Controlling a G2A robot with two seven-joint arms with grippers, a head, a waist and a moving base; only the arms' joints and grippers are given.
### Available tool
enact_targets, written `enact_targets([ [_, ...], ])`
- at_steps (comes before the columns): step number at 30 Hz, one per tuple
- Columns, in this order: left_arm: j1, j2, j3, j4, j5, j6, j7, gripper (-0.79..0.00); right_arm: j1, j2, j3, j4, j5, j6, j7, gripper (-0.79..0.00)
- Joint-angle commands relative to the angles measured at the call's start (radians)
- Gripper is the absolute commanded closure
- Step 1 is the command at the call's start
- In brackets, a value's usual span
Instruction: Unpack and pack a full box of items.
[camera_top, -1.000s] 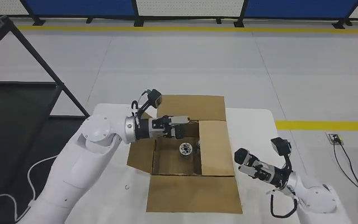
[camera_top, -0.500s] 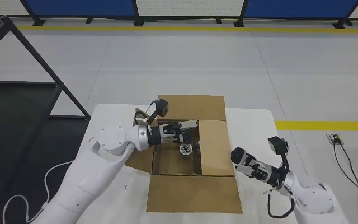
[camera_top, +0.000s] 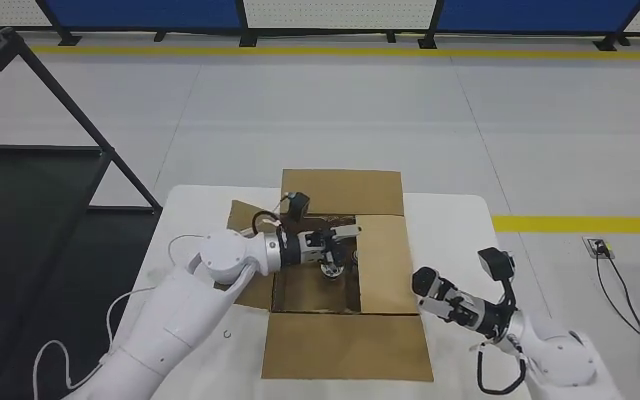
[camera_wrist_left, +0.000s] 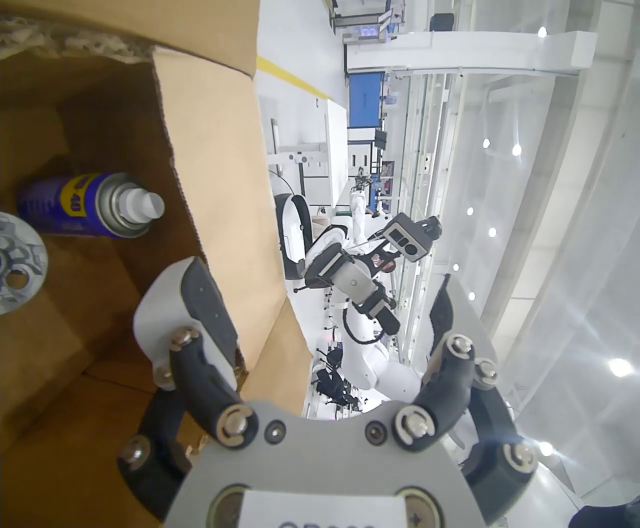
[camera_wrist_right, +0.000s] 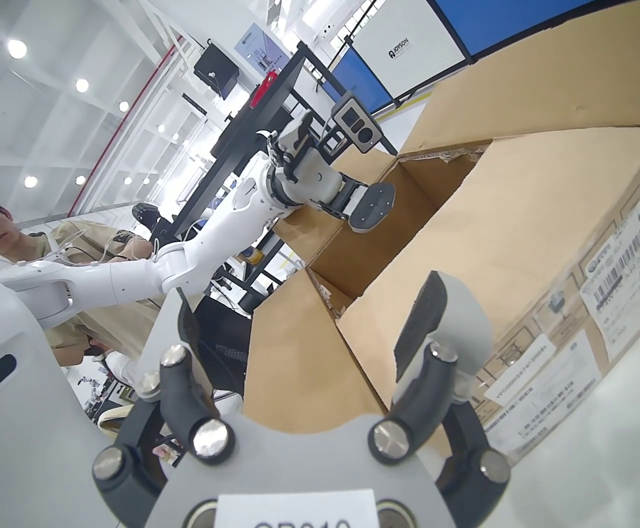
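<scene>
An open cardboard box (camera_top: 345, 345) stands on the white table (camera_top: 455, 225) with all but its right flap spread out. Inside it lie a blue spray can (camera_wrist_left: 75, 202) and a grey round perforated disc (camera_wrist_left: 15, 270), the disc also visible from above (camera_top: 332, 266). My left gripper (camera_top: 340, 243) is down in the box opening, open, by the right flap (camera_wrist_left: 215, 150); in the left wrist view (camera_wrist_left: 325, 310) one finger is inside the box and the other beyond the flap's edge. My right gripper (camera_top: 424, 285) is open and empty just right of the box, facing its labelled side (camera_wrist_right: 575, 280).
The back flap (camera_top: 345, 190) lies spread outward and the right flap (camera_top: 385, 265) is folded inward over the right part of the opening. A black metal frame (camera_top: 60, 110) stands off the table's left side. Bare tabletop lies left of the box (camera_top: 200, 330) and at the far right.
My left arm has pushed farther right and lower into the box, toward the right flap. The right gripper has crept slightly left, closer to the box.
</scene>
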Motion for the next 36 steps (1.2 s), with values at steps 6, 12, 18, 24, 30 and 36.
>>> enact_targets([
  [6,-0.013,-0.03,0.034,0.041,0.026,0.013,0.041,-0.785,-0.01,0.009,-0.009,-0.021,-0.008,-0.011,-0.007,-0.785],
  [12,-0.033,-0.063,0.065,0.091,0.029,0.005,0.067,-0.785,-0.032,0.017,-0.006,-0.037,-0.01,-0.026,-0.019,-0.785],
  [18,-0.059,-0.101,0.092,0.143,0.021,-0.014,0.078,-0.785,-0.045,0.025,-0.004,-0.044,-0.01,-0.033,-0.032,-0.785],
  [24,-0.069,-0.128,0.098,0.179,0.02,-0.059,0.094,-0.785,-0.059,0.032,-0.004,-0.064,-0.024,-0.038,-0.048,-0.785],
  [30,-0.072,-0.141,0.083,0.175,0.032,-0.068,0.114,-0.785,-0.062,0.038,-0.014,-0.077,-0.031,-0.042,-0.06,-0.785],
  [36,-0.059,-0.139,0.047,0.111,0.055,-0.08,0.118,-0.785,-0.07,0.044,-0.024,-0.104,-0.037,-0.06,-0.066,-0.785],
])
